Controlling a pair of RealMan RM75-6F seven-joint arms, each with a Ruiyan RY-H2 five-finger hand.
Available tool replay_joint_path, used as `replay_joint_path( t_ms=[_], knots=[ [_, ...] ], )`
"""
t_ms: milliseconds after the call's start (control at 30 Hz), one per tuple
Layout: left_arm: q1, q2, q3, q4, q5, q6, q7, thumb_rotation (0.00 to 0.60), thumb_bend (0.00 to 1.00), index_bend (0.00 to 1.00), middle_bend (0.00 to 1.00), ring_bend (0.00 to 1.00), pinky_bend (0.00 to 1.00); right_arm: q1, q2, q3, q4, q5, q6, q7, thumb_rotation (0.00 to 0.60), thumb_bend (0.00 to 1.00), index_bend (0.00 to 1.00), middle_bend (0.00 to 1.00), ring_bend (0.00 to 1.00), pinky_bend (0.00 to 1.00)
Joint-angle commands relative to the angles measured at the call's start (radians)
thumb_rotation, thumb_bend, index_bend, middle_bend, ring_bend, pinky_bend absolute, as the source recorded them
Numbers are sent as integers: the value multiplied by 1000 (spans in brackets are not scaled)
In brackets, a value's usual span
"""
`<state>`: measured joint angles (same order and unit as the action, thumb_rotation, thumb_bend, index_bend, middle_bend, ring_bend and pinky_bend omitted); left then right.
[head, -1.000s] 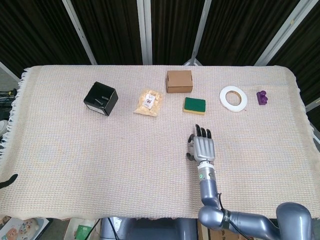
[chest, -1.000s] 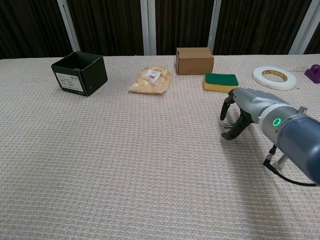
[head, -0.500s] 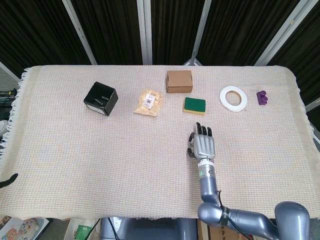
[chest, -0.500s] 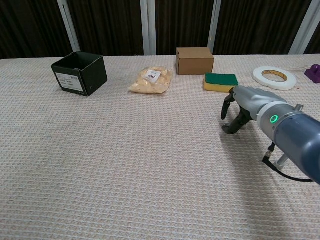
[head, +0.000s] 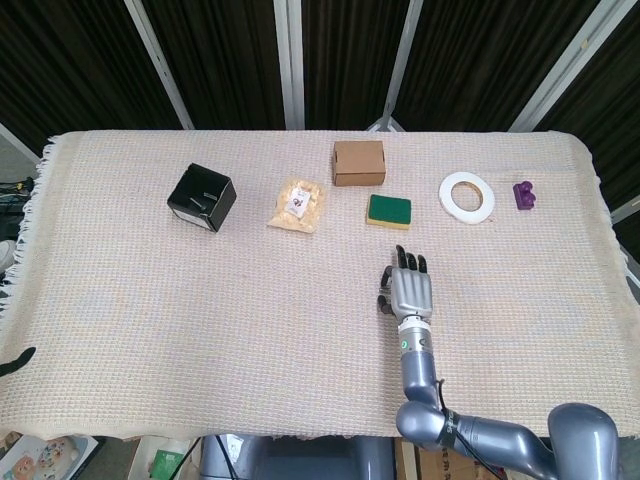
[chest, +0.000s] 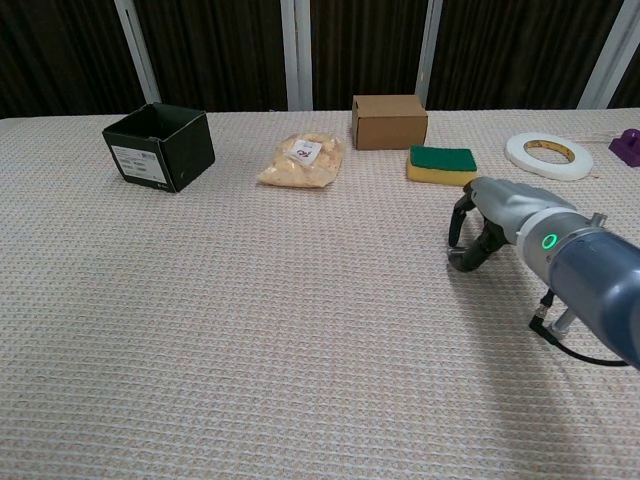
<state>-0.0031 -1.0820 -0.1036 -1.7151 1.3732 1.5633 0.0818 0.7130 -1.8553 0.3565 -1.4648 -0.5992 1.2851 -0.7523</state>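
Down at the table near the green sponge (head: 388, 210), the right hand (head: 407, 291) holds nothing, fingers curled downward and apart

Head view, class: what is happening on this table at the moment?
The robot's right hand is stretched out over the woven cloth, holding nothing, its fingers curled downward. The nearest thing is a small metal piece between its thumb and index finger; a green sponge lies just beyond its fingertips, apart from them. A cardboard box, snack bag, black box, tape roll and purple piece lie untouched.

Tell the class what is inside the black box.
The head view looks into the open black box: only dark walls and a pale glint show. Its shadowed floor cannot be made out.
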Motion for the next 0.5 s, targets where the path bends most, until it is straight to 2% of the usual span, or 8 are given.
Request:
replay_joint_path(
  t_ms=[33, 500],
  knots=[
    [0, 0, 0, 0, 0, 1, -1, 600, 122, 58, 40, 0, 154, 1, -3, 0, 5, 1, -2, 1, 600, 355, 525, 43, 92, 36],
    [1, 2, -2, 1, -4, 1, -5, 600, 123, 62, 40, 0, 154, 5, -6, 9, 33, 17, -14, 3, 600, 356, 554, 45, 95, 39]
  ],
)
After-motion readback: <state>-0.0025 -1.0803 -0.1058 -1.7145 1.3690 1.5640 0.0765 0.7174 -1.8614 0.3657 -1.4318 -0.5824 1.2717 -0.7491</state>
